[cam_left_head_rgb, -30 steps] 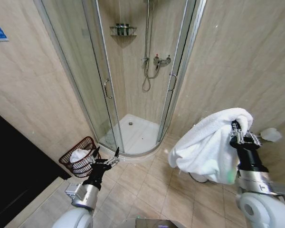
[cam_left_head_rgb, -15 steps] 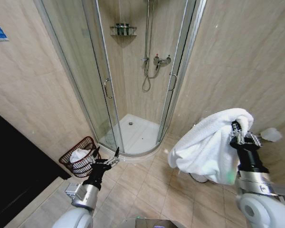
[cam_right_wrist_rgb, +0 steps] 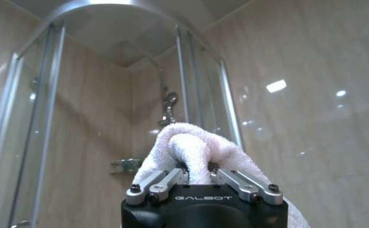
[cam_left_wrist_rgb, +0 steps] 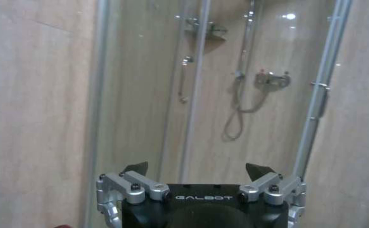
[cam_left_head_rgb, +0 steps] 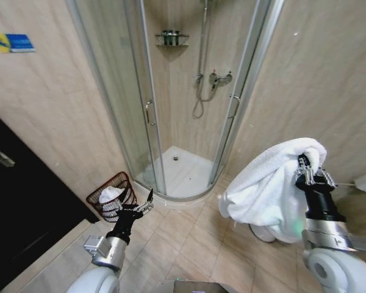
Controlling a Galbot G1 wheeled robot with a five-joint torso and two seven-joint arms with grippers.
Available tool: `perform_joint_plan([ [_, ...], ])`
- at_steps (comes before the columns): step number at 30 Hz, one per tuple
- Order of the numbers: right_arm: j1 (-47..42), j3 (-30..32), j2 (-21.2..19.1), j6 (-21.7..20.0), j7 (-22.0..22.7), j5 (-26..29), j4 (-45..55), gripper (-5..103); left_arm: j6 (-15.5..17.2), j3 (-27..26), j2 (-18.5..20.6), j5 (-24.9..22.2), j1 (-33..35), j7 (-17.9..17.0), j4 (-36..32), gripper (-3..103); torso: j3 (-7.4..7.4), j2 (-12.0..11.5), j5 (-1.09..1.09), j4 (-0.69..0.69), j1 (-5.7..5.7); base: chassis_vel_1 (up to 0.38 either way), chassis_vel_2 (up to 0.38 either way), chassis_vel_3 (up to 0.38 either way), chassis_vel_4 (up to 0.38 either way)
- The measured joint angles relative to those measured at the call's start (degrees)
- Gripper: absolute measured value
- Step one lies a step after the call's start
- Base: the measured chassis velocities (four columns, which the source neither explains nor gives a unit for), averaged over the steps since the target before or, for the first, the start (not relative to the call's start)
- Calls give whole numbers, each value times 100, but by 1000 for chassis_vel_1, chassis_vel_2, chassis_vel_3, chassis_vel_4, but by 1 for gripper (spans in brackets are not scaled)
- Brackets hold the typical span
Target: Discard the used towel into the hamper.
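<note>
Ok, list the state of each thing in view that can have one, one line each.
Towel: held up off the floor, draped over the right pincer.
Right pincer: shut on the towel.
Left pincer: open, holding nothing, low near the hamper.
Hamper: upright on the floor by the shower, white cloth already inside.
Shower door: looks open.

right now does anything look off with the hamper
The hamper stands upright against the wall beside the shower, with a white cloth already inside. The right tool holds the towel far from it.
</note>
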Motion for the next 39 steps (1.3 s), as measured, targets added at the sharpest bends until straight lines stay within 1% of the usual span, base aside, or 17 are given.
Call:
perform_joint_plan([
  [39,-47,5,52,52,-14,-19,-23,13,0,0,0,0,0,0,0,100,-8,-16,1,0,-8,122,122,122,121],
])
